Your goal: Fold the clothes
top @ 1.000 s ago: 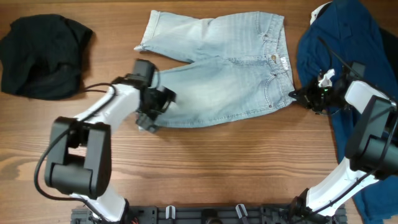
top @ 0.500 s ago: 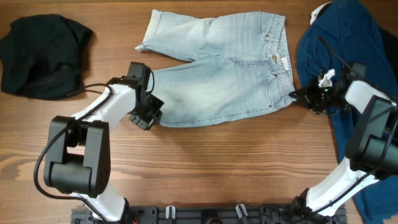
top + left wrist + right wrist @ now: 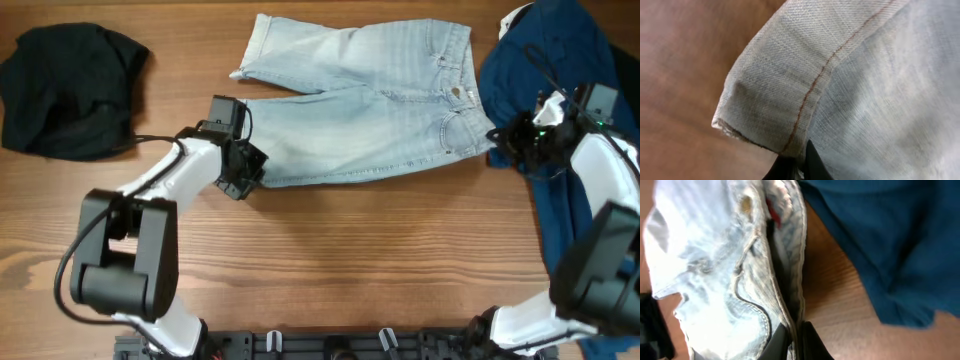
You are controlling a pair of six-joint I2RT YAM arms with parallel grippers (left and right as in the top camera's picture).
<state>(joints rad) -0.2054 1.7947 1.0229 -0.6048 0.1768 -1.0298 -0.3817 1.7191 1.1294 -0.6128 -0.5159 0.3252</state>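
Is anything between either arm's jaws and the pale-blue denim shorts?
Nothing visible. The left jaws are shut on a leg hem of the pale-blue denim shorts, the right jaws on the waistband end. The dark-blue garment lies beside, not between.

pale-blue denim shorts (image 3: 370,110), black garment (image 3: 70,90)

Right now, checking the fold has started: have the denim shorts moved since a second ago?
Yes. The denim shorts shifted right, away from the black garment, toward the dark-blue garment.

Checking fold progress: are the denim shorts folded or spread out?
Spread out: the denim shorts lie full length, both legs showing; left gripper pinches a leg hem, right gripper the waistband.
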